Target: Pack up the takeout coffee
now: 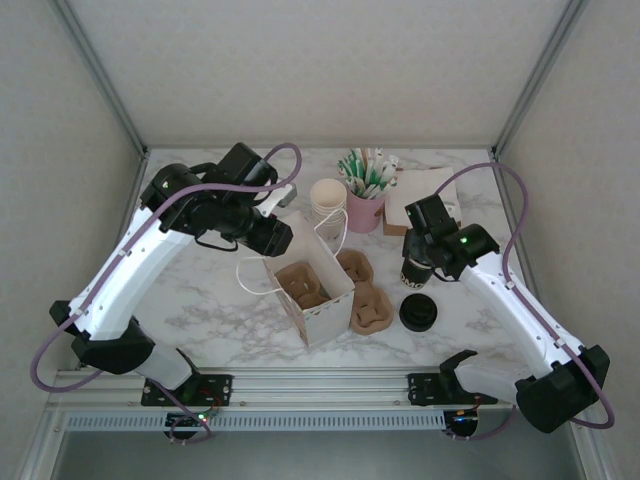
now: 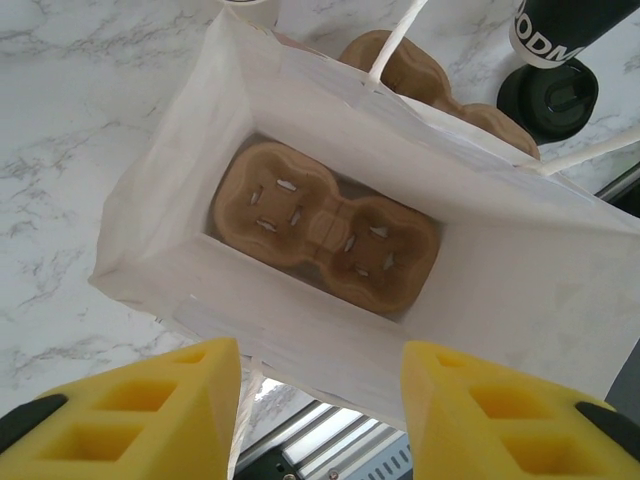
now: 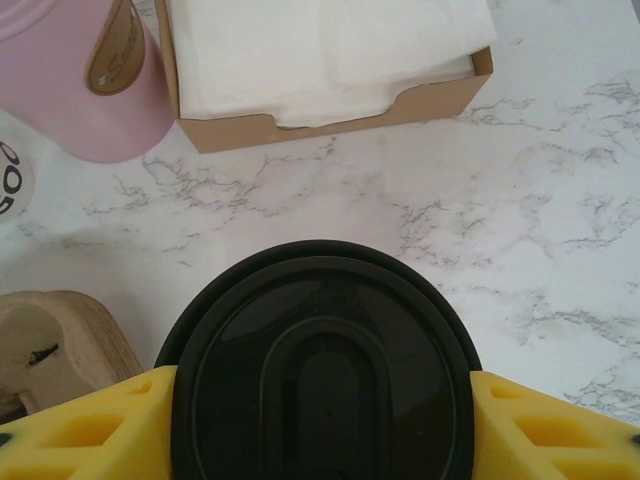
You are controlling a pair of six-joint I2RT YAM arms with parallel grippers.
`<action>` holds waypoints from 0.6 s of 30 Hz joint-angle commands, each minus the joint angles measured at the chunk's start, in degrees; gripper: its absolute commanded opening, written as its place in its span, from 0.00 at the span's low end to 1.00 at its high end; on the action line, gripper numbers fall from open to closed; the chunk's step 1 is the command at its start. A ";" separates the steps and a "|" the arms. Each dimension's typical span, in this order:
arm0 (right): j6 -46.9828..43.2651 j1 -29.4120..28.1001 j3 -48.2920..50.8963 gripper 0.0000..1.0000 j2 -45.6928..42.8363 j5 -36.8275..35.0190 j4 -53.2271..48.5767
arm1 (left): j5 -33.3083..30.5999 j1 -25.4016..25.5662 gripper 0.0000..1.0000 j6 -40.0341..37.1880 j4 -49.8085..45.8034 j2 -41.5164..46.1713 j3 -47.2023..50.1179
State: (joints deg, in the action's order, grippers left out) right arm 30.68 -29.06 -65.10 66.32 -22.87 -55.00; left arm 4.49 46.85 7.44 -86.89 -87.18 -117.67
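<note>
Yellow pads (image 3: 85, 430) of the right gripper (image 3: 320, 450) line the near edge of its wrist view. They press against either side of the takeout coffee (image 3: 320, 370), so that gripper is closed on the cup.

On the marble table (image 1: 200, 300) the white paper bag (image 1: 325, 315) stands open at the middle. A cardboard carrier (image 2: 325, 225) lies flat in its bottom with both wells free. The left gripper (image 2: 320, 410) hangs over the bag's left rim, jaws apart and nothing between them.

The coffee is right of the bag and well apart from it, just far of the black lid stack (image 1: 418, 312). Spare carriers (image 1: 365, 300) lie between the coffee and the bag. From above I cannot tell whether its base rests on the marble or hangs clear of it.

The cup is probably light and thin-walled, so a hard squeeze would dent it. The press-fit black lid could pop off if it is pinched or knocked. Its dark side looks smooth and may slip under a weak grip. The safest hold seems to be across the body just under the lid's rim, with the cup kept upright, and that is roughly where the pads sit.
</note>
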 commanded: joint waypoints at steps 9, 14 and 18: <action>-0.75 0.41 0.79 0.50 -0.68 -0.24 0.44 | -1.40 0.61 0.46 -0.50 -2.04 -0.21 -1.60; -0.79 0.36 0.68 0.51 -0.52 -0.24 0.52 | -1.74 0.61 0.47 -0.50 -1.98 -0.13 -1.60; -0.82 0.36 0.59 0.51 -0.65 -0.24 0.62 | -1.81 0.61 0.47 -0.50 -2.16 -0.08 -1.60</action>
State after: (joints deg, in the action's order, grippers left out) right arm 30.65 -29.06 -65.08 66.32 -22.65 -55.00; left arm 3.88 46.89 7.46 -86.89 -87.18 -117.67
